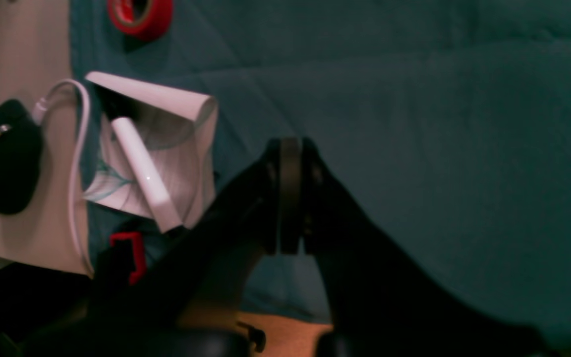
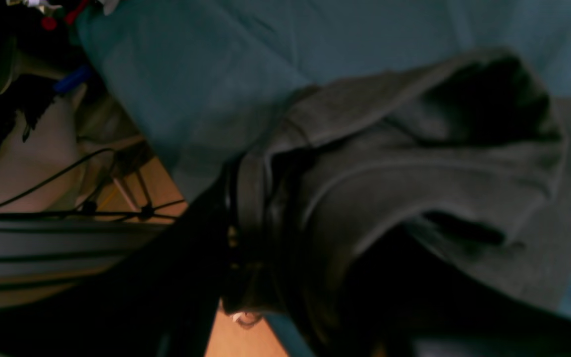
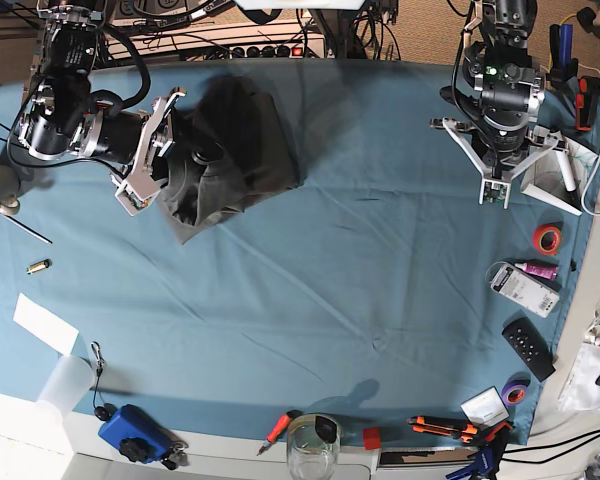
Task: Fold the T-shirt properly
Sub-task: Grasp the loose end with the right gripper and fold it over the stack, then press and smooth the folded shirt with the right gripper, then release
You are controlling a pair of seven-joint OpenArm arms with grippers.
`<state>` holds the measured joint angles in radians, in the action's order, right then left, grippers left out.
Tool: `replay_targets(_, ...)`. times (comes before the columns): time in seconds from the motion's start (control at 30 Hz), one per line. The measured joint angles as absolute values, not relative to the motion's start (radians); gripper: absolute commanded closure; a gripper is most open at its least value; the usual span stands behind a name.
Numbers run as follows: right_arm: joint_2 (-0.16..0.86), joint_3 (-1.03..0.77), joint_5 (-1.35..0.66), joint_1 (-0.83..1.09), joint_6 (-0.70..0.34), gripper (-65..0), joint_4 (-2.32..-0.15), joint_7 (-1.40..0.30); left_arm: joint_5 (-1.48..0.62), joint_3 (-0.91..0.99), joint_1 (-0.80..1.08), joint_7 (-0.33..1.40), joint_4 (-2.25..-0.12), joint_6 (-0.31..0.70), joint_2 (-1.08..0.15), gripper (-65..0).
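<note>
No writing is legible to me in any view; both wrist views are dim and blurred. The T-shirt [image 3: 225, 160] lies bunched in a dark heap at the far side of the counter [image 3: 380, 300], on the teal cloth [image 3: 330, 270]. The right arm reaches in at a slant from the counter's edge, its fingers [image 3: 145, 150] against the heap; fabric sits between them in the right wrist view, but I cannot tell whether they grip it. The left arm hangs over bare cloth near a red tape roll [image 3: 548, 238], its fingers [image 3: 494, 190] pressed together, holding nothing.
</note>
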<state>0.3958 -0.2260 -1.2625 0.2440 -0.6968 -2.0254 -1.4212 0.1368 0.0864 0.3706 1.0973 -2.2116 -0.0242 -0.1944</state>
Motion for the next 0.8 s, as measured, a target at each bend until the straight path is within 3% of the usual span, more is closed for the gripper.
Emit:
replay_targets(0.1, 0.395, -0.226, -1.388, 0.237, -0.697, -15.6, -2.027, -1.42, 0.136, 0.086, 0.371, 1.097, -2.212, -0.024, -0.194, 0.0)
replay_targets(0.43, 0.395, -0.226, -1.406, 0.191, -0.697, -15.5, -2.028, -1.421, 0.137, 0.086, 0.371, 1.097, -2.212, -0.024, -0.194, 0.0)
replay_targets(0.6, 0.395, -0.235, -1.17, 0.165, -0.697, -15.5, -2.028, -1.418, 0.136, 0.086, 0.371, 1.097, -2.212, -0.024, -0.194, 0.0)
replay_targets(0.7, 0.395, -0.262, -1.016, 0.164, -0.697, -14.7, -2.027, -1.306, 0.102, 0.086, 0.371, 1.097, -2.212, -0.024, -0.194, 0.0)
replay_targets(0.8, 0.395, -0.266, -0.925, 0.162, -0.697, -5.0, -2.027, -1.278, 0.068, 0.086, 0.371, 1.093, -2.212, -0.023, -0.194, 0.0)
